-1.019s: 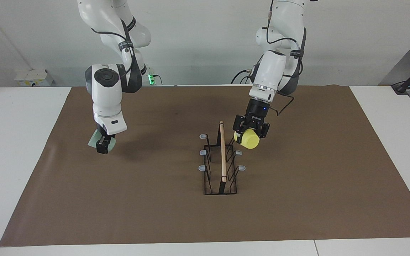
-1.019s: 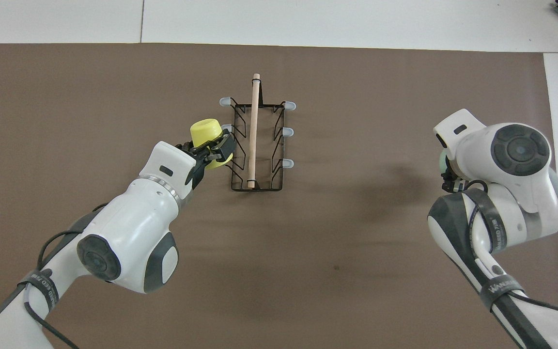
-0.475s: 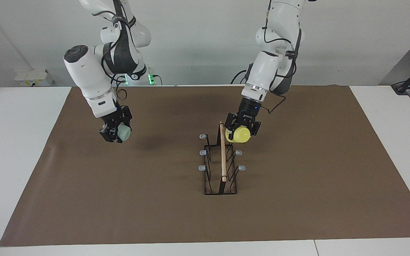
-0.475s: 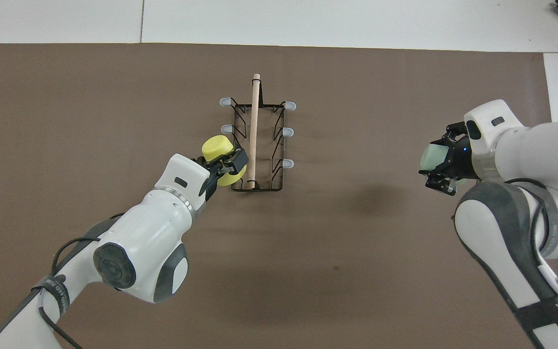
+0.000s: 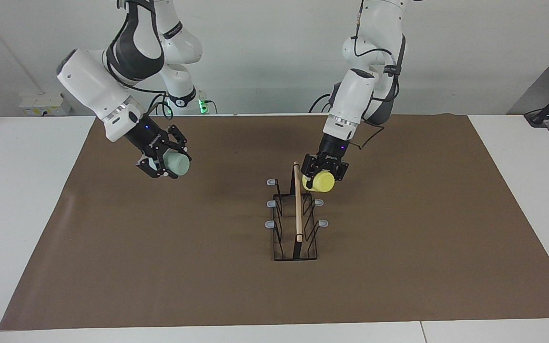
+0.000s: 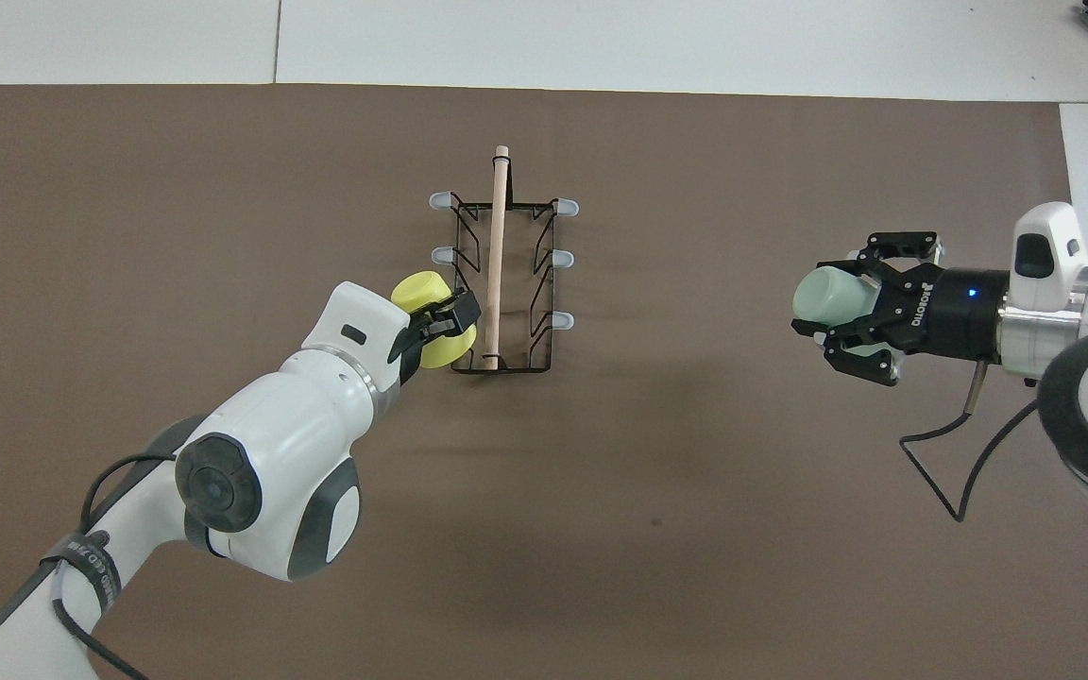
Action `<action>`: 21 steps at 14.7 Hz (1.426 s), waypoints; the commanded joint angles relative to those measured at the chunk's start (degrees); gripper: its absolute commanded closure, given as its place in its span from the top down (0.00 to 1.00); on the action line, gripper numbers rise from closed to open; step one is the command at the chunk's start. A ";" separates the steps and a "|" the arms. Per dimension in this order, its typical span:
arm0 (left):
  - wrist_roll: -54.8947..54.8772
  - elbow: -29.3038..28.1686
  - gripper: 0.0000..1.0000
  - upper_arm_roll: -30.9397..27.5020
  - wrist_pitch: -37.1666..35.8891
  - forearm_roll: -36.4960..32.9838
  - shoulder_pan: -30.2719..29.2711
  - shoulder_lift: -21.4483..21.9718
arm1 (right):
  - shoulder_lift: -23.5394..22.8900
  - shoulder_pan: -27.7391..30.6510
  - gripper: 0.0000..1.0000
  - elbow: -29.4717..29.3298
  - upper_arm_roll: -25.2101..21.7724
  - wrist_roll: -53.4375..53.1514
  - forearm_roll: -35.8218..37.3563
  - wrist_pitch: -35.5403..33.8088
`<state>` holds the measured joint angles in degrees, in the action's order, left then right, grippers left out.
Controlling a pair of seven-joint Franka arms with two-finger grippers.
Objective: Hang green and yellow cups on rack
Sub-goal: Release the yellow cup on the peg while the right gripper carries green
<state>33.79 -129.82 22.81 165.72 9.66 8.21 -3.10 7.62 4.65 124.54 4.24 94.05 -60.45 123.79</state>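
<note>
Green cup (image 5: 177, 163) swung up — clamped between right jaws, above mat.

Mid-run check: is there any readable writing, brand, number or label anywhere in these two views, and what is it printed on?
"ROBOTIQ": white lettering on the black body of the right tool, which holds the green cup.
Small white lettering on the left tool, which holds the yellow cup by the rack: too small to read.
White lettering on the black cable straps of both arms: only partly legible, not readable with confidence.
Cups and rack: no writing seen.
</note>
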 commanded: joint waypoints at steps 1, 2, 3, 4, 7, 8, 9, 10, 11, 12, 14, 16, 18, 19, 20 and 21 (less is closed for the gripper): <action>1.28 5.42 1.00 0.48 -13.44 -0.96 -1.62 1.52 | 4.42 -0.95 0.08 5.61 0.50 5.51 -10.53 3.11; 1.10 7.71 1.00 0.30 -17.93 -0.96 -1.80 1.26 | 4.60 -2.00 0.08 5.88 0.50 6.84 -13.62 3.82; 1.10 9.65 1.00 0.13 -21.63 -0.96 -1.97 1.26 | 4.69 -2.19 0.08 5.89 0.59 8.15 -16.34 3.83; 0.92 11.41 1.00 -0.83 -25.15 -0.96 -2.50 1.26 | 4.77 -2.36 0.08 5.89 0.76 9.39 -19.68 3.83; -3.61 16.77 1.00 -4.61 -35.26 -1.31 -2.33 1.43 | 4.08 -9.72 0.08 6.85 0.85 17.44 -35.99 9.77; -7.82 18.09 1.00 -6.54 -37.72 -1.31 -2.24 1.69 | 3.11 -13.31 0.08 6.94 0.85 21.92 -43.71 12.41; -11.87 19.24 1.00 -8.82 -40.19 -1.31 -2.06 1.96 | 1.97 -16.31 0.08 6.94 0.85 26.23 -52.06 14.44; -15.22 20.21 1.00 -10.67 -42.39 -1.40 -1.97 2.22 | 0.48 -18.78 0.08 6.77 0.85 30.01 -57.80 15.33; -18.21 21.61 1.00 -12.69 -43.80 -1.40 -1.97 2.31 | -1.01 -20.45 0.08 6.33 0.85 34.23 -62.47 15.51; -21.89 22.84 1.00 -14.80 -45.21 -1.49 -1.80 2.14 | -2.24 -21.17 0.08 6.15 0.85 38.10 -66.60 15.43; -28.05 25.82 1.00 -17.96 -48.10 -3.40 -1.62 1.96 | -4.27 -22.92 0.08 5.89 0.94 44.52 -72.25 14.82; -32.72 28.99 1.00 -19.65 -51.27 -8.75 -1.62 1.78 | -6.81 -23.11 0.08 5.18 0.94 49.98 -76.47 14.11; -36.50 32.07 1.00 -21.40 -55.04 -11.24 -1.53 1.70 | -9.89 -24.67 0.08 4.22 0.94 52.54 -81.12 11.75; -38.35 33.56 1.00 -22.02 -56.89 -11.33 -1.53 1.70 | -10.86 -25.38 0.08 3.43 0.94 53.16 -82.10 11.74; -40.02 35.49 1.00 -22.37 -59.08 -11.42 -1.62 1.61 | -11.22 -25.48 0.08 2.82 0.94 53.25 -82.20 11.82; -41.17 37.51 1.00 -22.98 -61.89 -11.51 -1.62 1.43 | -11.92 -25.57 0.08 2.29 0.94 53.43 -82.29 12.00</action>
<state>-4.44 -96.54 1.11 109.21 -0.46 6.03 -1.29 -2.37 -20.25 129.34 5.46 146.02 -140.88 135.52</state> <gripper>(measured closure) 0.000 0.339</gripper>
